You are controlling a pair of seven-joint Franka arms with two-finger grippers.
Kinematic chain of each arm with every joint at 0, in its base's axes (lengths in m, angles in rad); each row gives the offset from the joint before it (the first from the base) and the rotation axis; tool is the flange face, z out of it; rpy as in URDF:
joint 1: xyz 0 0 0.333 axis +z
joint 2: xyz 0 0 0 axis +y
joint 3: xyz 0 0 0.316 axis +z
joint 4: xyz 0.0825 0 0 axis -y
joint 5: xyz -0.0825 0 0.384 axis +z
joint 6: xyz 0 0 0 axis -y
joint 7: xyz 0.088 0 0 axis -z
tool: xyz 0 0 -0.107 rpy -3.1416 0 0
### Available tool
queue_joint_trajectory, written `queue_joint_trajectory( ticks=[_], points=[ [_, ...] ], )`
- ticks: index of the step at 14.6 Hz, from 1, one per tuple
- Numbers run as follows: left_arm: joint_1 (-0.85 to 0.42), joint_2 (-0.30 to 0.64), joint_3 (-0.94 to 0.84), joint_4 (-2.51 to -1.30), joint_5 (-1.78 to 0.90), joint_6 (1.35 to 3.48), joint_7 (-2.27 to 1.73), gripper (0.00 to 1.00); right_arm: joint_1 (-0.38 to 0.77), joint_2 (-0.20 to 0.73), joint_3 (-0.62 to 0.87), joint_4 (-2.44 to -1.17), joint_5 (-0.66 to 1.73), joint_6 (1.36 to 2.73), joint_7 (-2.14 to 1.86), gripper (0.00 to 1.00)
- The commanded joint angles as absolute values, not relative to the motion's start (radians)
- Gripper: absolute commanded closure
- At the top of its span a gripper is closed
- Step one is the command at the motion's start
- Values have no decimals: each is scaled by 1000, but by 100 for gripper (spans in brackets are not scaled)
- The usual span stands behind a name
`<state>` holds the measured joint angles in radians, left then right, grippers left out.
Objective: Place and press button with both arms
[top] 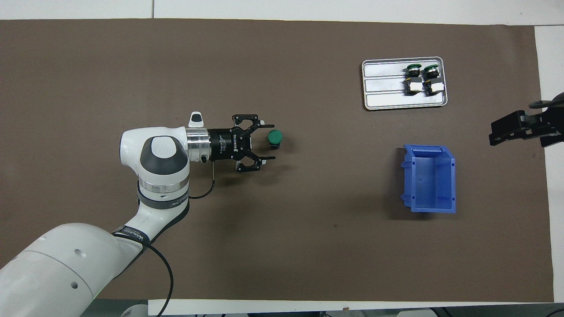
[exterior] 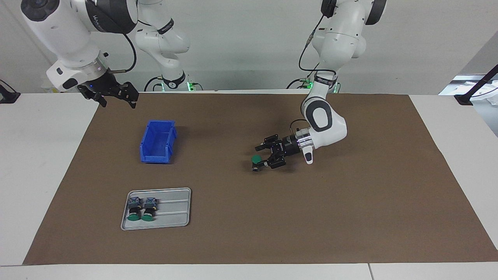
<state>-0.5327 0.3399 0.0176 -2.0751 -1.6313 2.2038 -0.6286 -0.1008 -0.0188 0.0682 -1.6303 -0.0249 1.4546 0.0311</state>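
A button with a green cap stands upright on the brown mat, near the middle of the table. My left gripper lies low and level beside it, open. Its fingertips stand on either side of the button without touching it. My right gripper hangs open and holds nothing, raised over the mat's edge at the right arm's end of the table, where that arm waits. Two more green-capped buttons lie side by side on a grey tray.
A blue bin with nothing in it stands on the mat, nearer to the robots than the tray, toward the right arm's end. The brown mat covers most of the white table.
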Motion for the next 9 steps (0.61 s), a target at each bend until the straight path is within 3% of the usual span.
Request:
queue_joint_trajectory(
  ticks=[1,6,9],
  points=[
    [-546,266,25,-2094,-1476,2230,-777,15,-110,-43,74,-1657,-20,1460,11,2],
    [-612,236,25,-2042,-1082,2273,-935,31,-110,-43,74,-1657,-20,1460,11,2],
    [-621,236,25,-2011,-928,2298,-977,33,-110,-43,74,-1657,-20,1460,11,2]
  ],
)
